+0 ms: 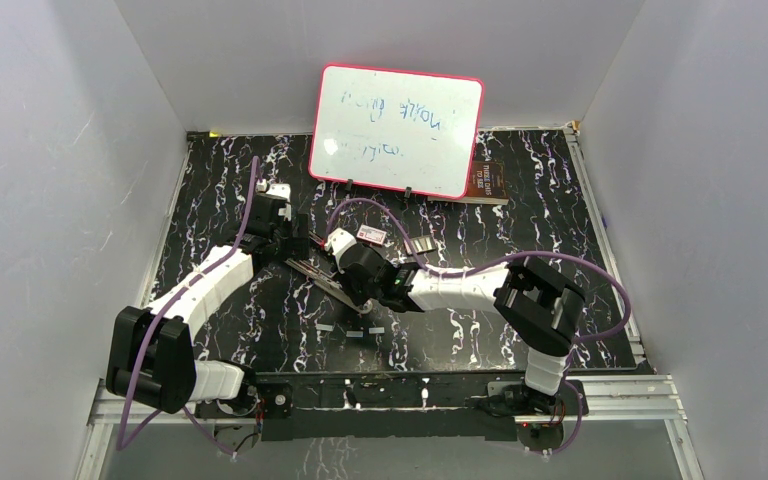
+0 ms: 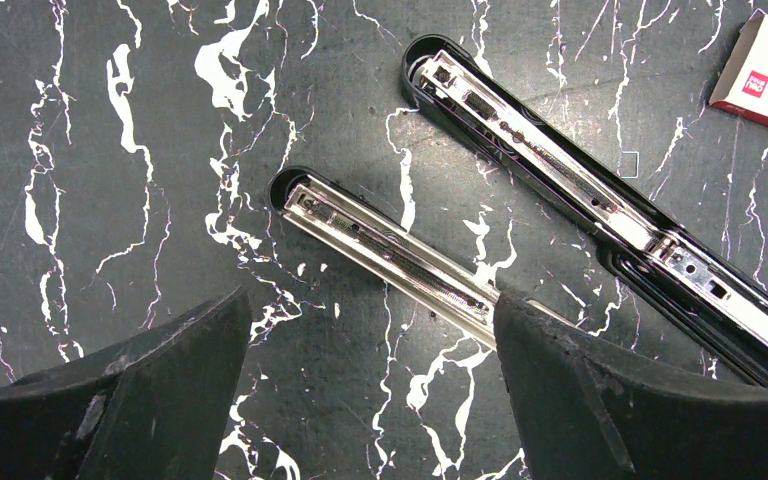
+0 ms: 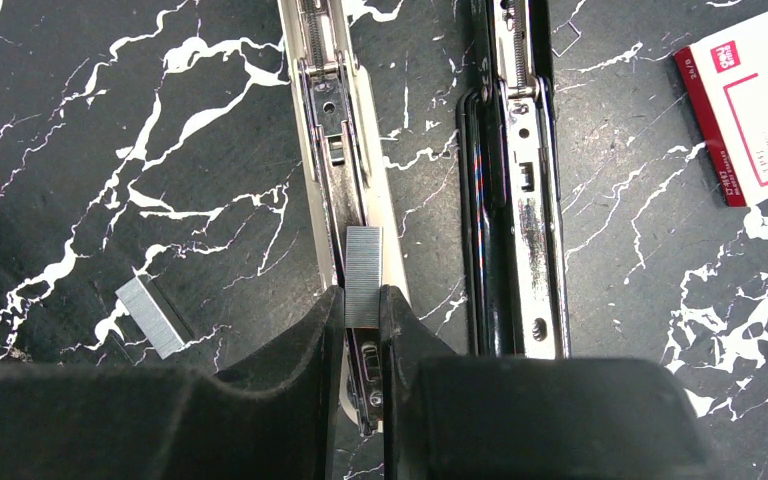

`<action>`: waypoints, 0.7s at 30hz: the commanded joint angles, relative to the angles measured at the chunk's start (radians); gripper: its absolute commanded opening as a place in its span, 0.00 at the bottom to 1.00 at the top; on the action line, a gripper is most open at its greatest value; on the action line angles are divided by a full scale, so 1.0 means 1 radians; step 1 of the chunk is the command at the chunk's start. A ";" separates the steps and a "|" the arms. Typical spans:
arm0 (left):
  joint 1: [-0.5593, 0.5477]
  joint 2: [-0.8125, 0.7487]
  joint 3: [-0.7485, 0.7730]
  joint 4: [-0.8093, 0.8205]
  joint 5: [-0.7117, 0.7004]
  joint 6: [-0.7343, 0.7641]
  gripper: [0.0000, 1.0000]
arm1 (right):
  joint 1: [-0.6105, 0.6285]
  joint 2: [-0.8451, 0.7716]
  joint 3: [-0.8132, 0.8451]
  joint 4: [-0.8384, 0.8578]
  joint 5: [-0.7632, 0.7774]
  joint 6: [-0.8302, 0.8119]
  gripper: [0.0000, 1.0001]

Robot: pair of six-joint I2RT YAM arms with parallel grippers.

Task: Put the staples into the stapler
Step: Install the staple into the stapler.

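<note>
- My right claw [image 3: 362, 300] is closed on a short strip of staples [image 3: 363, 262], which is pinched by its near end between the two fingertips.
- The held strip points straight ahead and lines up over the shiny rail [image 3: 332, 120] of the stapler [image 3: 520, 200]. I cannot tell whether it actually touches the metal.
- The stapler lies opened out on the black marbled table [image 3: 110, 120], near the middle and in front of the whiteboard [image 1: 397, 130]. This pale stapler and a separate black one sit side by side, with a gap between them.
- My left claw [image 2: 372, 310] stands wide open and grips nothing.
- In the left wrist view the pale stapler runs from its rounded tip down between my left fingers [image 2: 130, 400] and disappears behind the right-hand one. The black stapler lies just beyond it.
- A second, loose strip [image 3: 150, 317] rests flat on the table near the pale stapler, on the side away from the black one and clear of it.
- A white box with a red label [image 3: 760, 110] sits on the table on the other side of the stapler, apart from it.
- From above, a few more small strips [image 1: 358, 333] lie scattered on the table between the stapler and my bases.
</note>
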 commanded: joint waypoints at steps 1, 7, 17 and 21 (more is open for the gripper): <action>-0.005 -0.023 -0.010 0.000 0.006 0.009 0.89 | 0.001 0.010 0.050 -0.038 -0.019 -0.008 0.00; -0.006 -0.023 -0.011 -0.001 0.006 0.009 0.89 | 0.001 0.014 0.062 -0.062 -0.024 -0.013 0.00; -0.007 -0.023 -0.011 -0.001 0.007 0.008 0.90 | 0.000 -0.020 0.062 -0.010 0.027 -0.025 0.00; -0.006 -0.023 -0.011 0.000 0.006 0.009 0.90 | 0.003 -0.042 0.046 0.022 0.024 -0.030 0.00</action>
